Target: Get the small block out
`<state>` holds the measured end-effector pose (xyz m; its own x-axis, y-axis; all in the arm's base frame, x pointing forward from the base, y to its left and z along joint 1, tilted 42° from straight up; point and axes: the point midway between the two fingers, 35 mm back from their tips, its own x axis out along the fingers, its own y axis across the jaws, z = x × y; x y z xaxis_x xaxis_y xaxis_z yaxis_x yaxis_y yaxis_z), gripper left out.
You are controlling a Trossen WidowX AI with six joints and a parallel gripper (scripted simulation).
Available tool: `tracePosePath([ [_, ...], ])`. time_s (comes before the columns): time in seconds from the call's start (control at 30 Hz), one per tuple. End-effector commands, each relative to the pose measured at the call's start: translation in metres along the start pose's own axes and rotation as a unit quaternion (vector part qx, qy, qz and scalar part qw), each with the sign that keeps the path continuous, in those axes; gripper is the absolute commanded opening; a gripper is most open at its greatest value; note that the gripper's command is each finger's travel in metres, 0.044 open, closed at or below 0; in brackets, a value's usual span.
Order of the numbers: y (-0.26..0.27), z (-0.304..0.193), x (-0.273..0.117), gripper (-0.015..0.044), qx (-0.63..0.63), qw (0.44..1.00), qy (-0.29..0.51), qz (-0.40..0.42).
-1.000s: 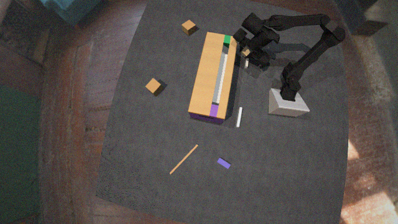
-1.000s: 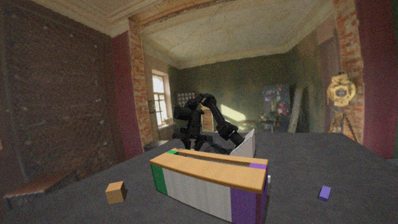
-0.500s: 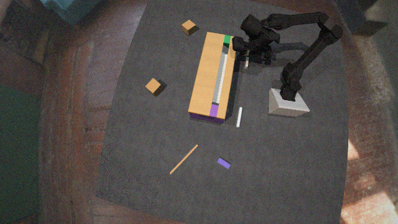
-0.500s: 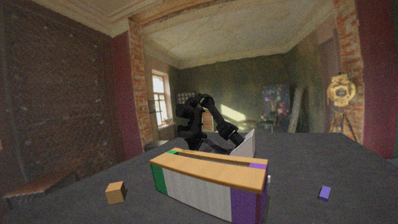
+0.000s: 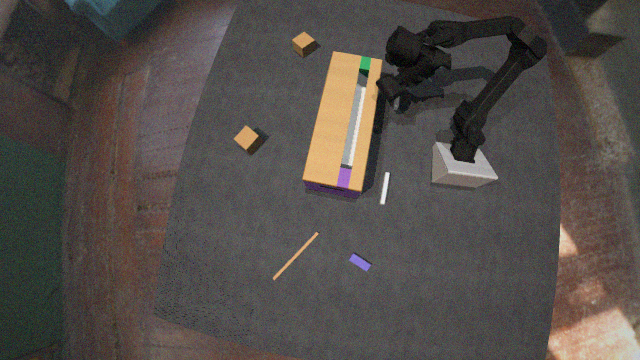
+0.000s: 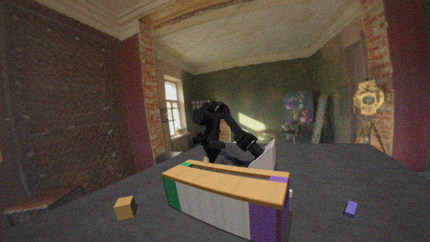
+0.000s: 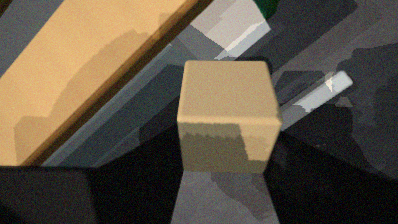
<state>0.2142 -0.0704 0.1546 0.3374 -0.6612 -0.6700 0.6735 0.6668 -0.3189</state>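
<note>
The grey mat (image 5: pixel 450 280) covers the table, and on it stands the long tan-topped box (image 5: pixel 332 115), its green end toward the arm's reach and its purple end nearest the white rod (image 5: pixel 384 188). The black arm (image 5: pixel 492 85) rises from its pale base (image 5: pixel 462 170), folds at the elbow and bends back down beside the box's green end. The gripper (image 5: pixel 392 90) hangs just beside the box's long side, above the mat. Its fingers are clamped on the small tan block (image 7: pixel 227 112), which fills the wrist view, lifted off the mat with the box's slot and top visible beneath it.
</note>
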Motion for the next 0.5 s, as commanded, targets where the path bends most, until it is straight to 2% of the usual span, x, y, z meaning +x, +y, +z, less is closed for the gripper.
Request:
tracePosePath([
  [0.0,0.0028,0.002,-0.0047,0.0,-0.104,0.995,-0.005,-0.004],
  [0.47,0.0078,0.0003,-0.0146,0.0,-0.397,0.918,-0.007,-0.02],
])
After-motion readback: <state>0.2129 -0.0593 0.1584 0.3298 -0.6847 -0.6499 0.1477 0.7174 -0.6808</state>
